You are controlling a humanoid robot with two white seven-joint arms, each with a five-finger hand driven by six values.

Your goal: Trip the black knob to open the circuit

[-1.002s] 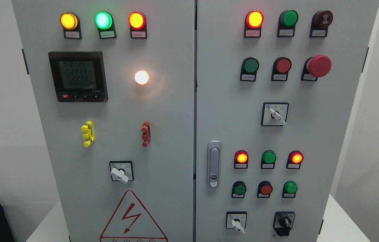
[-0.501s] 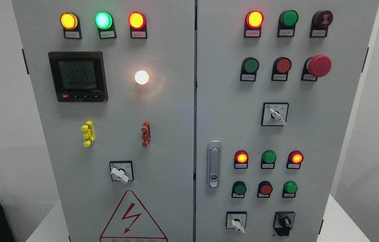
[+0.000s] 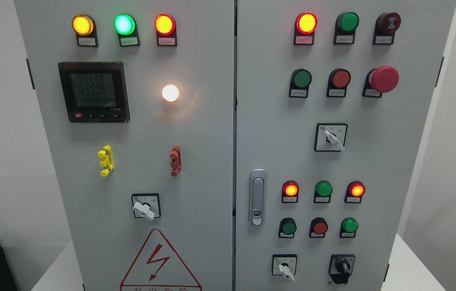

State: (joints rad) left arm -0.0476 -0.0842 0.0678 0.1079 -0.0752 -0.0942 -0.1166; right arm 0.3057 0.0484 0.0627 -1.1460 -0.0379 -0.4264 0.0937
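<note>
Head view shows no robot hands, so can't tell their state; black knob (image 3: 342, 266) sits at the right door's (image 3: 393, 161) bottom right corner.

No part of the robot's body shows here.

The cabinet (image 3: 207, 133) looks like painted sheet metal, smooth and matt grey. Its door handle (image 3: 257, 197) is shiny silvery metal. The black knob (image 3: 342, 266), low and right of the handle, looks like glossy plastic. The red mushroom button (image 3: 384, 79), high above the knob, is smooth, slightly glossy plastic. The meter (image 3: 93, 91) left of the handle has a glossy black frame.
</note>
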